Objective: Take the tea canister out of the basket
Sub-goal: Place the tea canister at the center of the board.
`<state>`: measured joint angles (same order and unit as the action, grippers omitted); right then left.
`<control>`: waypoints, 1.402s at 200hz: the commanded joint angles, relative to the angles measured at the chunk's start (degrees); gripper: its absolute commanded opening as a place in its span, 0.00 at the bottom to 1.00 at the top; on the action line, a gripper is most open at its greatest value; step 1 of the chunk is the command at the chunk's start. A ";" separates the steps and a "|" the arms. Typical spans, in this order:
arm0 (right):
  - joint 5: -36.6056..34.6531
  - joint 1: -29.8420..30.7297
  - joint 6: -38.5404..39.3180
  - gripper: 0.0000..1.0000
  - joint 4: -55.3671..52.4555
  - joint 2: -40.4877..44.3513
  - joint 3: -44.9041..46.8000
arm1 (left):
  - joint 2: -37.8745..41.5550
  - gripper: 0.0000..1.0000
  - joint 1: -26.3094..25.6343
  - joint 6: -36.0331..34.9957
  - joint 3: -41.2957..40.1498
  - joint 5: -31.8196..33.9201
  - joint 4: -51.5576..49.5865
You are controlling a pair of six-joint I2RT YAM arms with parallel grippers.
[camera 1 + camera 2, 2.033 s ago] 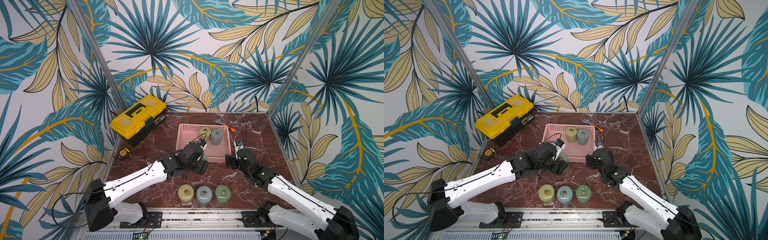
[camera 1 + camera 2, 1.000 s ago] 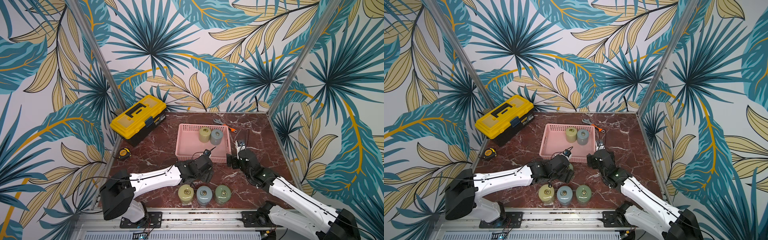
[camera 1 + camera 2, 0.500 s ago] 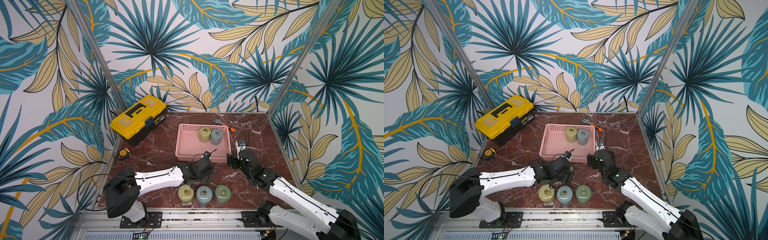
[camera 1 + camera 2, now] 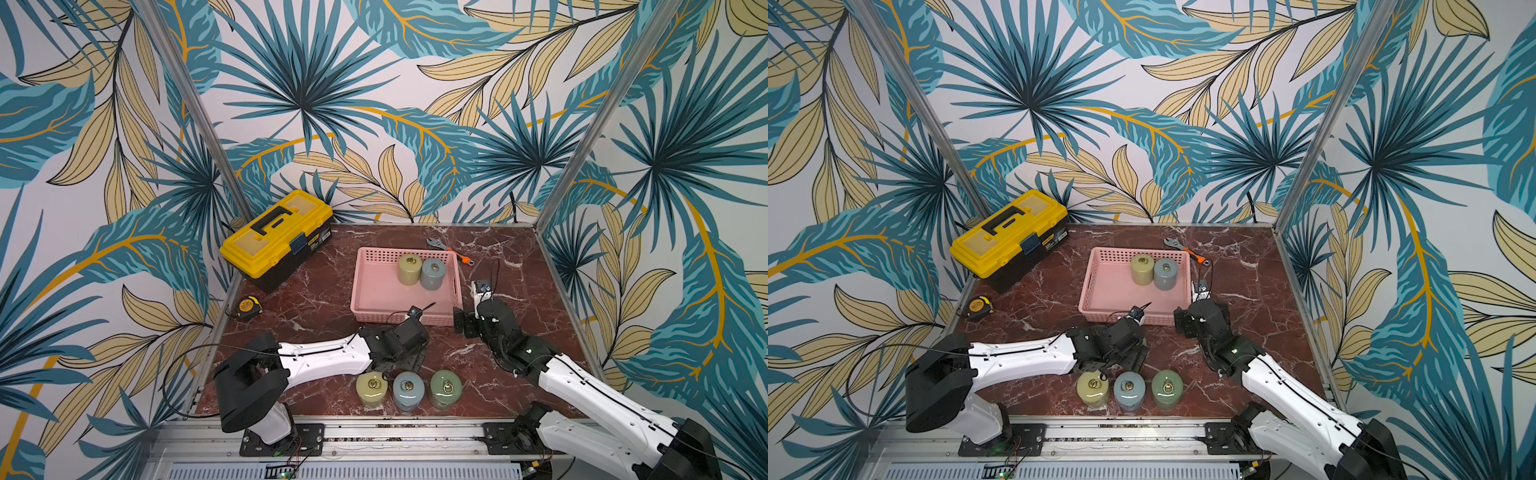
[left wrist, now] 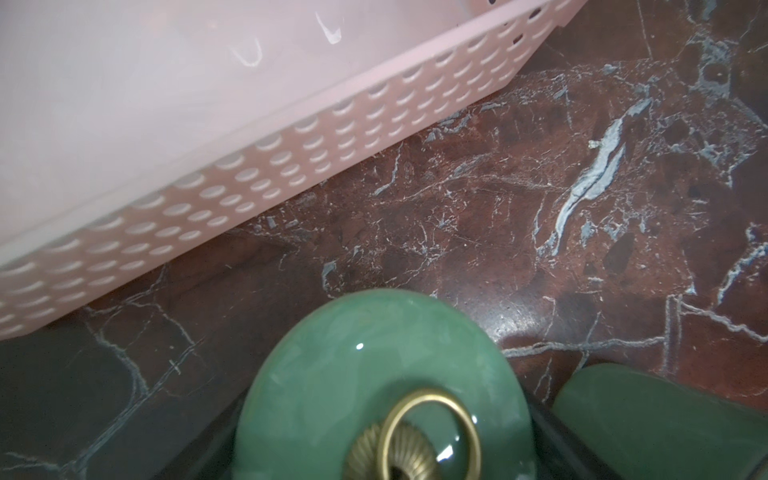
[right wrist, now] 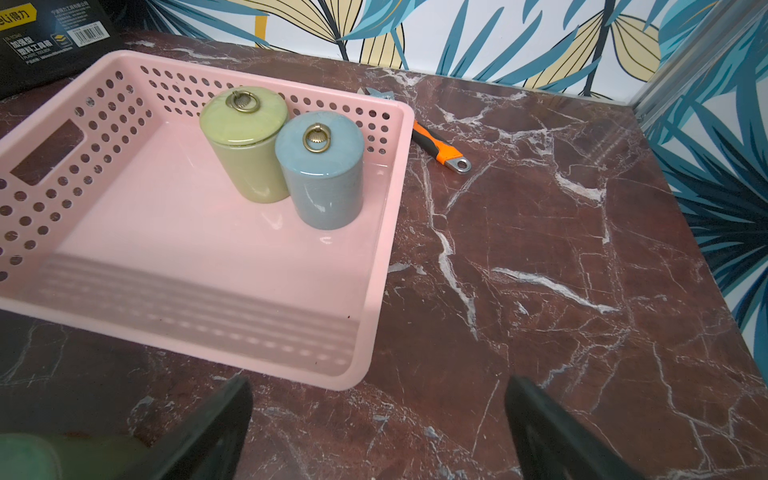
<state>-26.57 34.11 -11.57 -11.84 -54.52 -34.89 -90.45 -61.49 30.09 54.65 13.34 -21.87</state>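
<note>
Since two seconds earlier, the left gripper has been drawn back from the basket to the table, between the basket's near wall and a row of three canisters. The right gripper has barely moved. At far left a yellow toolbox is seen, with a tape measure nearer. The left gripper's fingers are closed against both sides of the green tea canister. It is held upright outside the basket, near that wall; whether it rests on the table cannot be told. A yellow-green canister and a blue-grey canister stand touching in the basket's far right part. The right gripper is spread wide and empty by the basket's near right corner. A wrench lies beyond the far right corner.
</note>
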 commanded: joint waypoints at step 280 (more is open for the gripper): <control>3.97 -0.16 -1.79 0.99 -0.03 -3.51 -2.05 | 14.89 1.00 3.66 -2.17 -0.22 9.44 1.95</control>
<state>-24.27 34.09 -11.97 -11.03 -54.30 -34.83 -79.61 -60.86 31.05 54.76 22.41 -24.12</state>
